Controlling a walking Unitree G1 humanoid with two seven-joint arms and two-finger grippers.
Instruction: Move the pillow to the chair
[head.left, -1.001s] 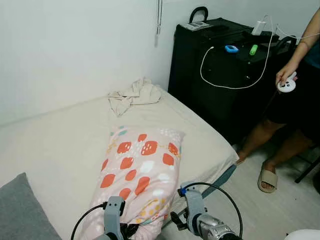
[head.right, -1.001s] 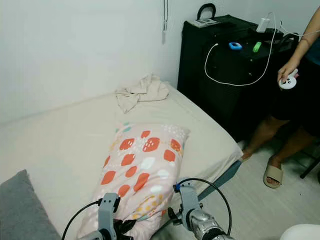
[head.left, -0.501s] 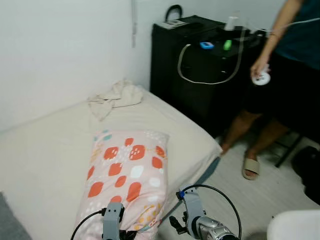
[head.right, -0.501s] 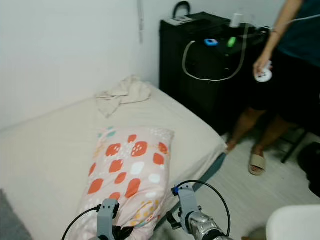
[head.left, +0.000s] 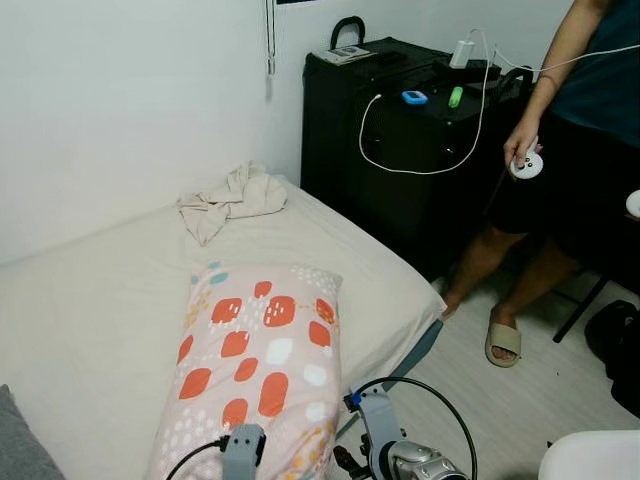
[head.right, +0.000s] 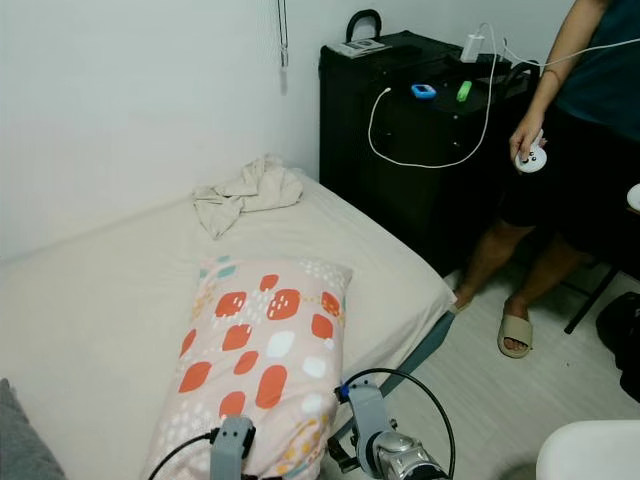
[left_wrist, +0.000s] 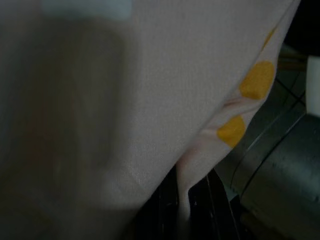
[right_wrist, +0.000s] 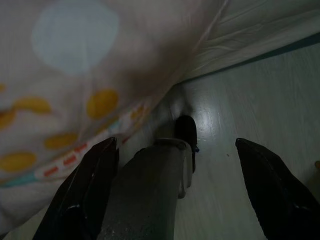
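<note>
The pillow (head.left: 255, 365) lies lengthwise on the bed (head.left: 90, 300), its near end overhanging the bed's edge and pressed right up against the left gripper (left_wrist: 186, 210), whose fingers pinch a fold of its fabric. Just beside that corner, the right gripper (right_wrist: 172, 165) has its fingers (right_wrist: 82, 190) spread wide apart, gripping nothing, pillow to one side, floor (right_wrist: 250, 100) ahead. Beyond, crumpled cloth (head.left: 232, 195) by the wall, a black cabinet (head.left: 400, 150), a person (head.left: 570, 130) standing.
</note>
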